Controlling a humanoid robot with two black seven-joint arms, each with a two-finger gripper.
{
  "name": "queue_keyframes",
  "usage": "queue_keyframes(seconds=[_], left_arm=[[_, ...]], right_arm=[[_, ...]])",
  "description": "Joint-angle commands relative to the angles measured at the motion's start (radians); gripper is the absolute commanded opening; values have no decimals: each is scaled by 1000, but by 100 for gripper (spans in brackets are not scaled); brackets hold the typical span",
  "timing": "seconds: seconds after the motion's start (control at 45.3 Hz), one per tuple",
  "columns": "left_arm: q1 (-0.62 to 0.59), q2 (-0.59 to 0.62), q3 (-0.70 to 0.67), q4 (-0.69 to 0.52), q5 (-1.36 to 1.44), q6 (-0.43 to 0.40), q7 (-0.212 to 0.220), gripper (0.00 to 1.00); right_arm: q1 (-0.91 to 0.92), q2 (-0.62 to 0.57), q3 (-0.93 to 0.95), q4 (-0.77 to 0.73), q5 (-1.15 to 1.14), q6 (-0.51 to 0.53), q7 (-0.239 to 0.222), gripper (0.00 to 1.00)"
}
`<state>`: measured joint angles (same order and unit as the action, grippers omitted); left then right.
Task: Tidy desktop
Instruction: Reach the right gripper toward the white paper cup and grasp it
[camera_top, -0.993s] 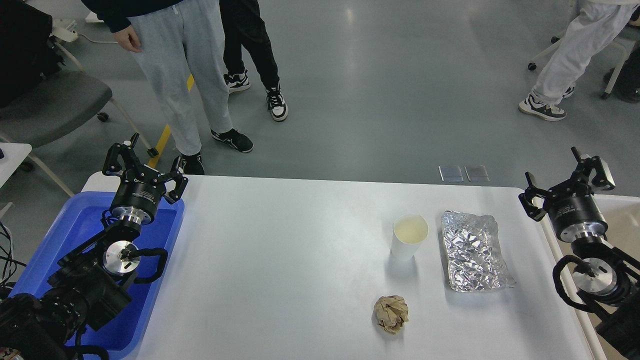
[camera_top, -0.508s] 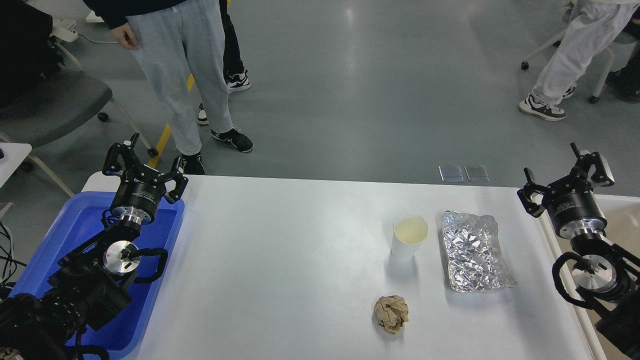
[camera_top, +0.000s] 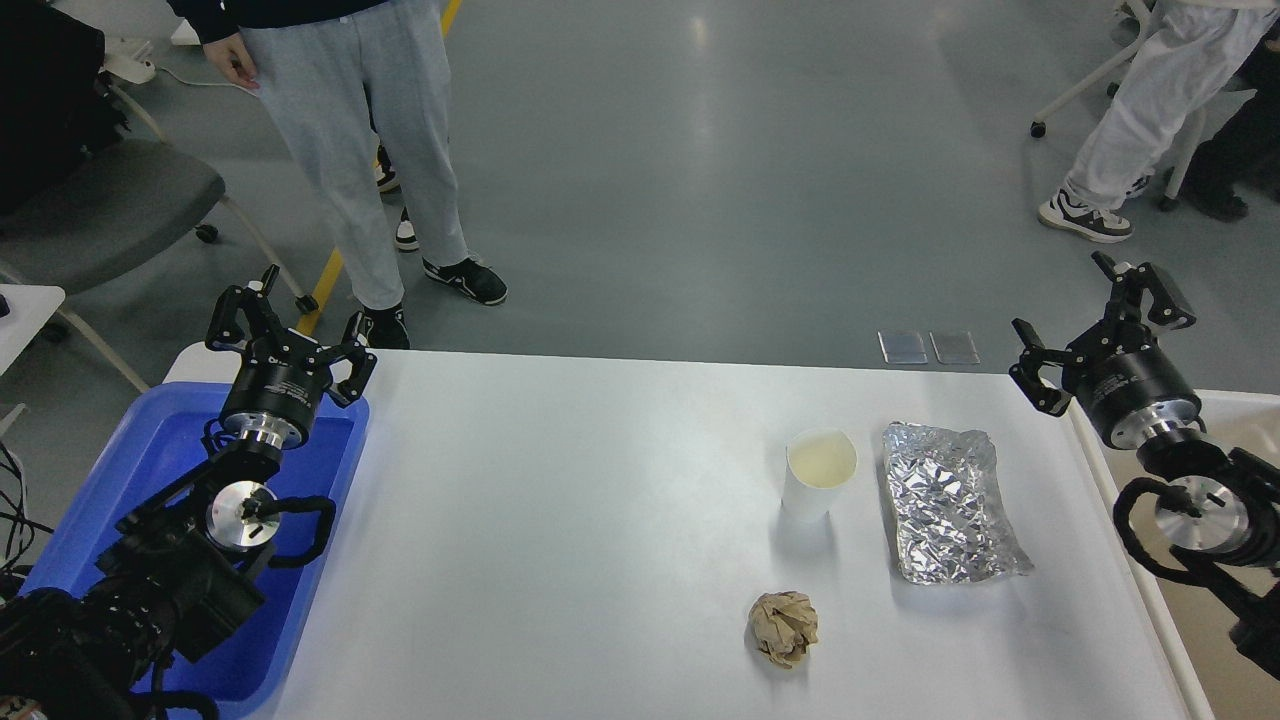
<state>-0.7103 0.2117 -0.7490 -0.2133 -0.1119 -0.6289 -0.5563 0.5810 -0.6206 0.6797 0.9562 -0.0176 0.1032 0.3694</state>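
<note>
At the right edge of the wide white tabletop (camera_top: 600, 520), the right gripper (camera_top: 1100, 320) has lifted and swung inward, fingers spread and empty, to the right of the crumpled silver foil tray (camera_top: 945, 500); left gripper (camera_top: 285, 330) waits open over the blue plastic tray (camera_top: 110, 480).

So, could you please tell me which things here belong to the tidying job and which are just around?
Job: desktop, paper cup, foil tray, crumpled paper ball, blue tray, beige bin.
Just around: chair, bystanders.
</note>
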Motion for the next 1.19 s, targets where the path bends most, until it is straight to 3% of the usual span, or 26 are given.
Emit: queue_keyframes(seconds=[0.0, 0.088, 0.243, 0.309, 0.375, 0.486, 0.618, 0.795, 0.949, 1.17], left_arm=[[0, 0, -1, 0, 0, 0, -1, 100], [0, 0, -1, 0, 0, 0, 1, 100], [0, 0, -1, -1, 0, -2, 1, 100], [0, 0, -1, -1, 0, -2, 1, 100], [0, 0, 0, -1, 0, -2, 1, 100], [0, 0, 0, -1, 0, -2, 1, 100], [0, 0, 0, -1, 0, -2, 1, 100], [0, 0, 0, -1, 0, -3, 1, 100], [0, 0, 0, -1, 0, -3, 1, 100], [0, 0, 4, -1, 0, -5, 3, 100]], right_arm=[[25, -122, -104, 182, -200, -39, -90, 100], [37, -146, -132, 219, -254, -40, -136, 100], [59, -149, -160, 254, -309, -37, -265, 100], [109, -149, -178, 257, -343, -31, -355, 100], [155, -152, -212, 257, -367, -30, -389, 100], [288, -168, -348, 257, -468, -28, -406, 100], [492, -153, -658, 262, -651, -26, -408, 100], [747, -16, -1028, 259, -768, -34, -409, 100], [783, 97, -1131, 227, -866, -34, -408, 100], [714, 173, -1132, 105, -910, -95, -408, 100]])
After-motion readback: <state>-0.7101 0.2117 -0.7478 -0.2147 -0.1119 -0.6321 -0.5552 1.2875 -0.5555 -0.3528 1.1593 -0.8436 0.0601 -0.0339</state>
